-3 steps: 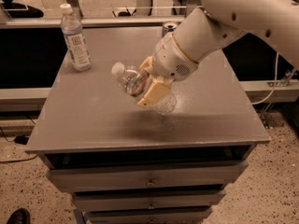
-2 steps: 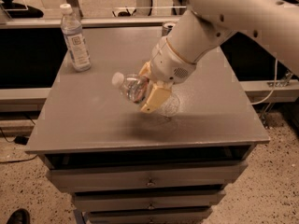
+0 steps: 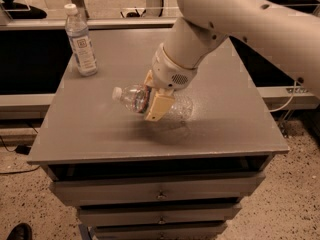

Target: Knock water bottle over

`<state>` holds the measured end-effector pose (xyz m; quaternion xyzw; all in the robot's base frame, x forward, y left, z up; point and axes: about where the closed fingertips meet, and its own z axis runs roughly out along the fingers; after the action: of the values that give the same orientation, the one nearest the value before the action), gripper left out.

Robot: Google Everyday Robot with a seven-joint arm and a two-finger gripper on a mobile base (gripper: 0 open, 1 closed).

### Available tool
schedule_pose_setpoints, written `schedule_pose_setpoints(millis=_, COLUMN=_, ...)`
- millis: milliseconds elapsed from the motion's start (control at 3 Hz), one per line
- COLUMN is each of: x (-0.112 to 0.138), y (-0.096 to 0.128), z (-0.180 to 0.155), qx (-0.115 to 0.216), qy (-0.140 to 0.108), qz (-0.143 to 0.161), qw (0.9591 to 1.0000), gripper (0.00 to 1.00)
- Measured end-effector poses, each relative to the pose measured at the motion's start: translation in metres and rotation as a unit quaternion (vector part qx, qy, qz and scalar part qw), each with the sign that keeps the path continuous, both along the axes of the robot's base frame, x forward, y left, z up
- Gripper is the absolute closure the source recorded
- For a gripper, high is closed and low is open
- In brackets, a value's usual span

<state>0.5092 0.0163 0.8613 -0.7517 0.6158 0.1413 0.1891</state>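
We are reaching our white arm (image 3: 235,19) down from the upper right over the grey table (image 3: 95,129), and our gripper (image 3: 156,103) is sitting just above the middle of the tabletop, a little toward the front edge. Its tan fingers (image 3: 159,105) are clamping around the middle of the water bottle (image 3: 182,107), so we are gripping the bottle rather than standing open beside it. The bottle is lying nearly on its side in our grasp: its white cap (image 3: 117,93) is pointing to the left of the view and riding slightly higher than the clear ribbed base, which is pointing to the right. The dark and red band label (image 3: 142,98) is showing just left of the near finger. A soft shadow (image 3: 167,132) is falling on the tabletop under and in front of the bottle; we cannot tell whether the base is touching the surface or hanging just clear of it. Well apart, at the far left corner of the table, a taller slim bottle (image 3: 81,41) with a white cap and a white rectangular label is standing upright. Below the tabletop, grey drawers (image 3: 160,194) are stacking down the front of the cabinet, and a dark shoe (image 3: 18,231) is showing on the speckled floor at the lower left.
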Motion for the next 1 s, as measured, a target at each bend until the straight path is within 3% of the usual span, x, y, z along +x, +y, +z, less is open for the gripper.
schedule_pose_setpoints(millis=667, x=0.018, y=0.007, z=-0.027, qx=-0.031, qy=0.022, qz=-0.074, qw=0.9965, gripper=0.59)
schedule_pose_setpoints(millis=1000, x=0.021, y=0.006, z=-0.034, qx=-0.037, qy=0.03, qz=-0.092, qw=0.9946, gripper=0.35)
